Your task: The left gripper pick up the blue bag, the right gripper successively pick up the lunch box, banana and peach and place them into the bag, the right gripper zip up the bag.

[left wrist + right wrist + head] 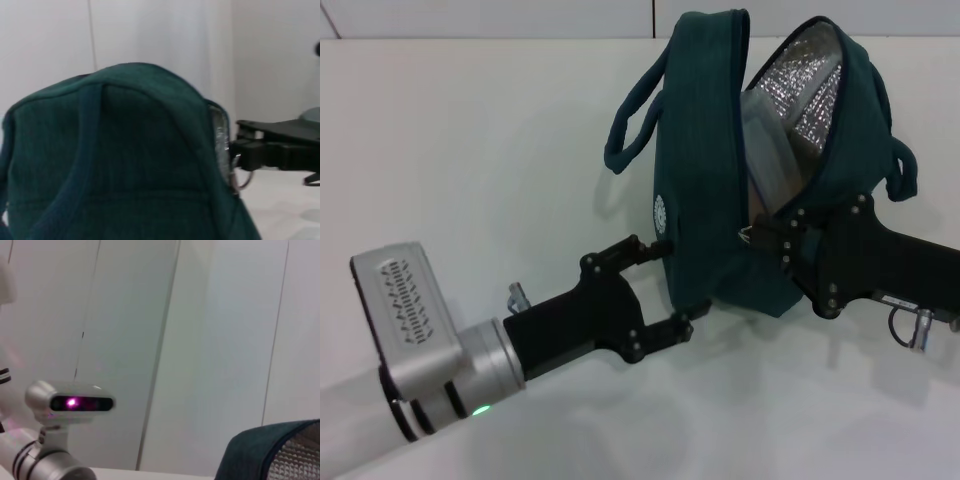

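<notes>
Nearest, at seven o'clock in the head view: left gripper (672,285), fingers spread wide and set against the lower flank of the blue bag (720,190), one tip high near the round white emblem, one low at the base. No real pinch on fabric visible; bracing rather than grasping, by the look of it.

At four o'clock: right gripper (768,238) at the bag's open mouth, tips right at the metal ring pull (243,178) of the zipper. Fingers closed on the ring or merely beside it: cannot tell.

Bag standing on the table (470,160), leaning, zipper open over the upper half. Silver foil lining (810,80) exposed, with a clear box-like shape, probably the lunch box (770,140), inside. Banana and peach not visible (possibly deeper inside).

Step in hand, as judged: zipping up. Next move calls for a firm hold on the ring, then a pull along the zipper track while the left side steadies the bag.

Surface: plain white tabletop. Beyond, at twelve o'clock: white panelled wall (200,340).
</notes>
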You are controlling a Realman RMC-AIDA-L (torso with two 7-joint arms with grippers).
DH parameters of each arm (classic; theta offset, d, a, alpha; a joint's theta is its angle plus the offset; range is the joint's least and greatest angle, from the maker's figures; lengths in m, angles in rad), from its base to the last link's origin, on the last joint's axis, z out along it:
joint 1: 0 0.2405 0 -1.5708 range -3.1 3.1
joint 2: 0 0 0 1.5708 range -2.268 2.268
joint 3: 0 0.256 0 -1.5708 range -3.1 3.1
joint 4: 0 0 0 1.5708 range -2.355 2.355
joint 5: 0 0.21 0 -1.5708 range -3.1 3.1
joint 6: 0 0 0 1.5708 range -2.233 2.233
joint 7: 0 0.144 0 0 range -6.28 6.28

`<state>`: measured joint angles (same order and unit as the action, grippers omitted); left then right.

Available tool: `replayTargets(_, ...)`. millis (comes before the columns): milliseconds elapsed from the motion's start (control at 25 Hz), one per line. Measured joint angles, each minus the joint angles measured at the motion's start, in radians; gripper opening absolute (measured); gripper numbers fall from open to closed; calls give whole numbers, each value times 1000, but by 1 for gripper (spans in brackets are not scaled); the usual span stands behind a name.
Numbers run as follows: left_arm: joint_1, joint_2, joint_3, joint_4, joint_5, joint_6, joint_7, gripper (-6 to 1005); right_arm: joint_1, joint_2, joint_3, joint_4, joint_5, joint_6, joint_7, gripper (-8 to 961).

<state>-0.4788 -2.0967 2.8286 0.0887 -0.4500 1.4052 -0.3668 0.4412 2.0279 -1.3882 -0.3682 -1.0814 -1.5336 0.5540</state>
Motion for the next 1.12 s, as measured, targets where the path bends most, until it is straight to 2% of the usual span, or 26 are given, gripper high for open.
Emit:
replayTargets(120, -7, -2, 0, 22, -20, -47, 0, 642, 0, 0, -1, 1, 0, -2, 0, 13)
replayTargets(200, -13, -1, 0, 32, -25, -79, 2, 748, -1, 0, -2, 2, 0, -2, 0, 13)
replayTargets(440, -22, -2, 0, 36, -27, -107, 12, 741, -3, 0, -2, 4, 4, -3, -3, 13)
replayTargets(640, -25, -1, 0, 36, -27, -112, 59, 642, -6, 0, -3, 4, 7, -1, -7, 13)
replayTargets(880, -27, -4, 0, 47, -36, -162, 107, 409, -11, 0, -1, 6, 11, 2, -8, 13)
replayTargets(1120, -30, -1, 1, 49, -31, -167, 146, 246, -12, 0, 0, 17, 31, 0, -9, 13)
